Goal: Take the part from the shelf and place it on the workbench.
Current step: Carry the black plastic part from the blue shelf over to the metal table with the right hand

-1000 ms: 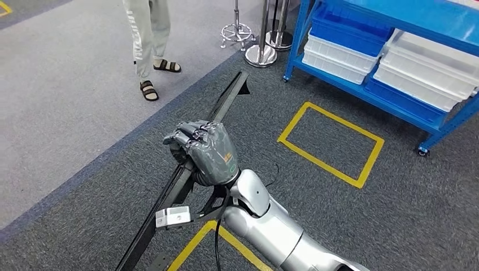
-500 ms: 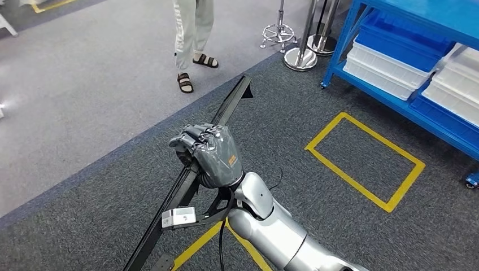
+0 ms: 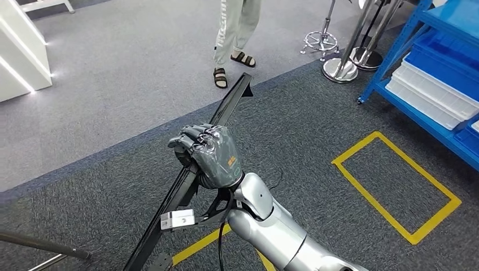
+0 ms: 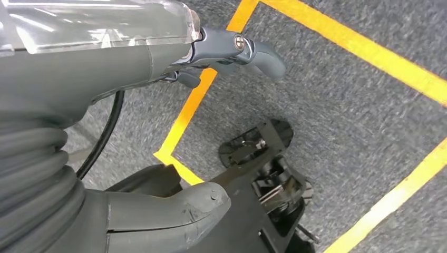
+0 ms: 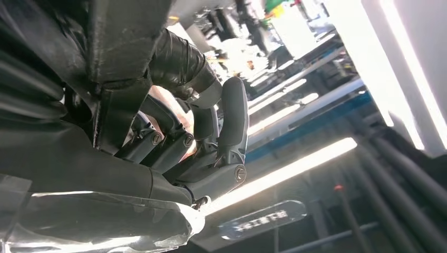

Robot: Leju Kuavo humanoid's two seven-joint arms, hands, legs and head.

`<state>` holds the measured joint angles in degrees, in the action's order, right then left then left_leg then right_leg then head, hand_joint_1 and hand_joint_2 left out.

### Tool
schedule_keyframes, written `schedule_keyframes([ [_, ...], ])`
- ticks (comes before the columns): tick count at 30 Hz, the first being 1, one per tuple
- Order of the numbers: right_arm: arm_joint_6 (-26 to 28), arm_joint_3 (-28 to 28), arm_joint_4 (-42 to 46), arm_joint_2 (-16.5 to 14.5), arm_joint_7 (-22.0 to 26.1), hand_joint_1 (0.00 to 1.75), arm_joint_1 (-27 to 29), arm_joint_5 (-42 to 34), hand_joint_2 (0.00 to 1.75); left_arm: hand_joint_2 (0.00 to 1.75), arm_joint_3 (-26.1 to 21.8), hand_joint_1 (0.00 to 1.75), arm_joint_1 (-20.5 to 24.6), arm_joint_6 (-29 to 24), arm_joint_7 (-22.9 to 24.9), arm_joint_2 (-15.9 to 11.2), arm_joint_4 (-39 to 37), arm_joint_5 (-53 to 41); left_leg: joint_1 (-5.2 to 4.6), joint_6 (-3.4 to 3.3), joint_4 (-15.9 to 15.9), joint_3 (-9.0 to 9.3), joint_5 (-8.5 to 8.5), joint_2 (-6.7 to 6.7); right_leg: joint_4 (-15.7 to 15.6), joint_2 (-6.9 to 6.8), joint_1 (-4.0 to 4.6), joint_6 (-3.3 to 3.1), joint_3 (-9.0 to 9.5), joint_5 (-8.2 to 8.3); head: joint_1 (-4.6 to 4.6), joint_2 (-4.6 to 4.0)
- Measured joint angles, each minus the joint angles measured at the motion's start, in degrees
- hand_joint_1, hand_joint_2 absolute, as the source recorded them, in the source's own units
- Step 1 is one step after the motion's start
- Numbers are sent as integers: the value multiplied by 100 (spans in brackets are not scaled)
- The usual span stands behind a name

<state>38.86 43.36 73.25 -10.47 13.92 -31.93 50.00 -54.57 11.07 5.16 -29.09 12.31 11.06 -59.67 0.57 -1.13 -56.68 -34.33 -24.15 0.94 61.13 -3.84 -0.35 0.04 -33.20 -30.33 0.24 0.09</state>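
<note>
The part is a long black bar with a small bracket at its far end. In the head view it slants from the bottom edge up toward the person's feet. My right hand grips it near the middle, fingers wrapped around it and held out in front of me above the floor. From the right wrist, the fingers curl around the dark part. My left hand hangs over the carpet, thumb and fingers apart, holding nothing.
A person in sandals stands ahead on the light grey floor. The blue shelf with white bins is at the right, with chrome stanchion bases beside it. A yellow floor rectangle lies right; a white unit stands far left.
The camera has turned left: shelf, person and yellow rectangle slid to the right, and a white unit came in at the left. My right hand keeps its grip on the part.
</note>
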Motion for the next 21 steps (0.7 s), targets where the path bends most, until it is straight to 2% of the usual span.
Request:
schedule_keyframes([
  [2,1,0,7,14,-1,175,9,1,175,175,1,0,9,0,-4,3,0,0,15,-39,23,7,20,-112,679,276,-10,9,-312,-370,2,-1],
  [3,1,0,2,30,-2,175,22,1,175,175,2,0,11,0,-4,3,0,0,12,-46,17,1,19,-176,1056,337,-9,11,-500,-516,2,-1],
  [4,1,0,-3,48,-3,175,37,-1,175,175,2,0,5,-1,-4,3,0,0,11,-48,7,-3,16,-253,1306,363,-10,15,-635,-567,2,-1],
  [5,1,0,-7,63,-5,175,47,-1,175,175,2,0,-3,-1,-4,2,0,-1,11,-46,-8,-5,12,-333,1356,375,-15,17,-683,-504,2,-1],
  [6,1,0,-9,73,-9,175,51,-2,175,175,2,0,-11,-2,-4,2,0,-1,12,-37,-26,-6,5,-415,1165,389,-25,15,-615,-328,2,0],
  [7,2,0,-9,77,-13,175,53,-2,175,175,2,0,-16,-2,-4,4,0,-3,15,-19,-51,-9,-7,-495,804,444,-41,9,-462,-92,2,0],
  [8,4,0,-9,79,-19,175,53,-2,175,175,2,0,-19,-2,-4,7,0,-8,21,3,-80,-25,-22,-566,434,597,-67,3,-299,79,2,0],
  [9,6,0,-8,81,-26,175,56,-2,175,175,2,0,-16,-3,-4,10,0,-13,21,31,-124,-56,-35,-636,133,747,-88,-1,-178,201,1,0],
  [11,11,0,-9,95,-40,175,78,1,175,175,2,0,-20,-8,-5,13,0,-20,44,102,-170,-127,-39,-752,-79,934,-89,-22,-110,235,1,0],
  [13,14,0,-5,105,-55,175,94,3,175,175,2,0,-44,-15,-5,13,0,-21,75,176,-165,-167,-24,-837,-101,817,-68,-77,-106,259,1,0],
  [14,16,0,-2,103,-60,175,97,7,175,175,2,0,-59,-19,-5,13,0,-23,72,206,-201,-190,-46,-758,-124,751,-71,-114,-86,268,1,-1],
  [15,21,0,7,101,-63,175,97,14,175,175,4,0,-65,-26,-4,13,0,-30,62,231,-330,-252,-119,-615,-151,672,-75,-151,-63,277,1,-1],
  [17,35,0,19,109,-69,175,117,44,175,175,12,0,-58,-49,5,16,0,-55,44,268,-943,-540,-421,-258,-182,500,-60,-209,-24,272,1,-1],
  [19,47,-1,30,136,-78,175,176,99,175,175,30,0,-55,-86,54,22,0,-80,54,288,-1677,-904,-698,-136,-183,322,-32,-239,-8,251,0,-1],
  [20,51,-3,42,154,-82,175,225,142,175,175,38,0,-66,-103,91,25,0,-88,57,287,-1831,-983,-710,-122,-182,243,-22,-247,-1,239,0,-1],
  [21,55,-9,64,171,-85,175,281,191,175,175,45,0,-82,-116,131,26,0,-92,56,274,-1748,-939,-612,-111,-182,170,-12,-249,12,225,0,-2],
])
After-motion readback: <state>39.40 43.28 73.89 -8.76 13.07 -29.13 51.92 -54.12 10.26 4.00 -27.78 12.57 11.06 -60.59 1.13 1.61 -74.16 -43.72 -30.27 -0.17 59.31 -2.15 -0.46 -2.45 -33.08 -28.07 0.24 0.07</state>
